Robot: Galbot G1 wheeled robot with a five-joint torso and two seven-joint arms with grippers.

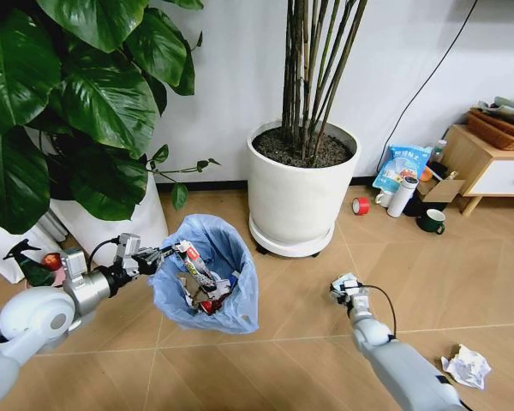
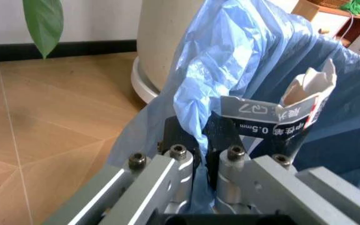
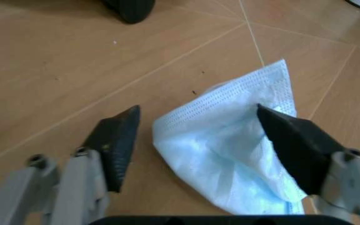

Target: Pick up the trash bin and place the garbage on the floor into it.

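Note:
The trash bin (image 1: 231, 257), lined with a light-blue bag (image 2: 230, 61), sits in front of the white plant pot with wrappers and paper (image 1: 201, 287) inside. My left gripper (image 1: 158, 255) (image 2: 198, 137) is shut on the bag-covered rim at the bin's left side. A printed carton piece (image 2: 273, 119) sticks up just inside the rim. To the bin's right, my right gripper (image 1: 343, 287) (image 3: 198, 112) hangs low over the floor (image 1: 283, 360), open. Its two fingers straddle a light-blue face mask (image 3: 230, 145) lying flat on the tiles. A crumpled white paper wad (image 1: 467, 366) lies at the near right.
A big white pot (image 1: 301, 193) with tall stems stands behind the bin, and a leafy plant (image 1: 77, 103) hangs over my left arm. By the wooden cabinet (image 1: 488, 158) at the right are a dark mug (image 1: 432, 222), a white bottle (image 1: 402, 196), a tape roll (image 1: 361, 205) and a blue packet (image 1: 402, 164).

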